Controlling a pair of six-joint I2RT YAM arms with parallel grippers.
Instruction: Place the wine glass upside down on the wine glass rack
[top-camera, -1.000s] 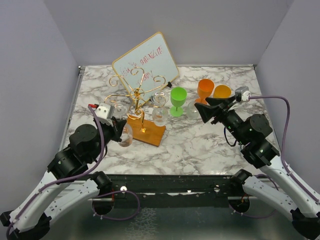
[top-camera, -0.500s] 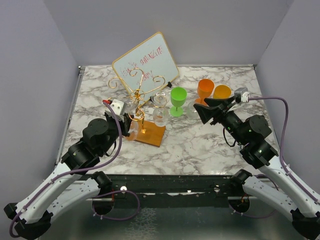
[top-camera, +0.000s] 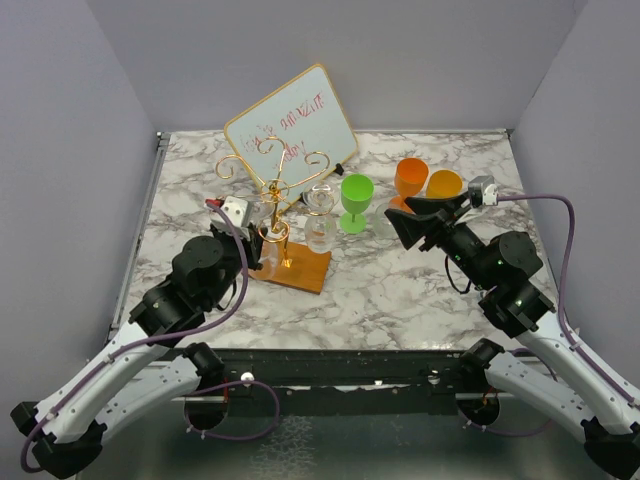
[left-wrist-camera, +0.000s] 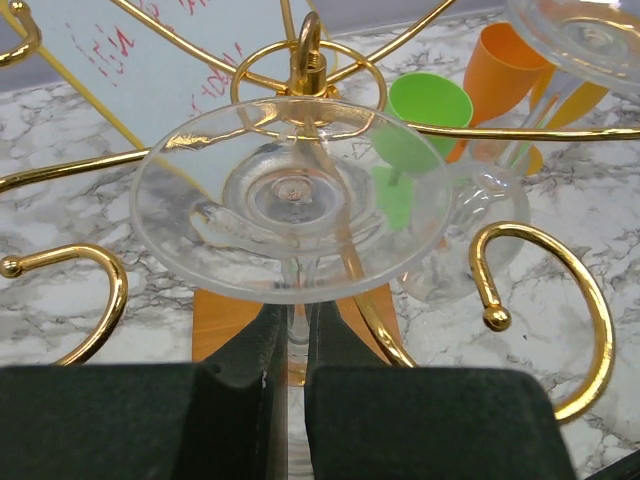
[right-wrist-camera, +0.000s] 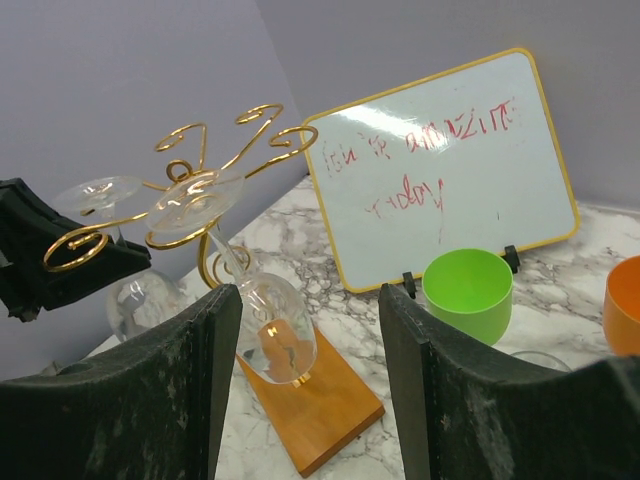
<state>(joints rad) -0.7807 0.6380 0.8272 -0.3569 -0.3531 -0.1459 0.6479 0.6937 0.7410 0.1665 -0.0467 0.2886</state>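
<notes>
Wine glass (left-wrist-camera: 290, 200): inverted, foot uppermost, stem clamped between the fingers of the left pincer (left-wrist-camera: 293, 345). The foot sits in among the gold arms of the rack (left-wrist-camera: 310, 60), just short of the ring on the central post. One wire crosses at rim level. Cannot tell whether the foot bears on a wire or only hangs beside it.

Change: a second ago the glass was already high and just left of the rack, bowl well above the desk (top-camera: 400, 290). Half a second ago it had been carried inward at about the same height. Since then only a small creep inward, and the left arm has nearly settled.

Reading: the carry looks finished and the seating step is in hand. Still to do: slide the stem into a curl, let the foot rest on the wire, then release. Risk: the foot catching a curl tip and tilting.

Around it: a second glass (top-camera: 320, 205) already hangs on the rack's right side. Whiteboard (top-camera: 290, 125) behind, green cup (top-camera: 356, 190) to the right.

Right pincer (right-wrist-camera: 308, 300): fingers apart, holding nothing, poised over the desk well right of the rack, hardly moved over the second.
</notes>
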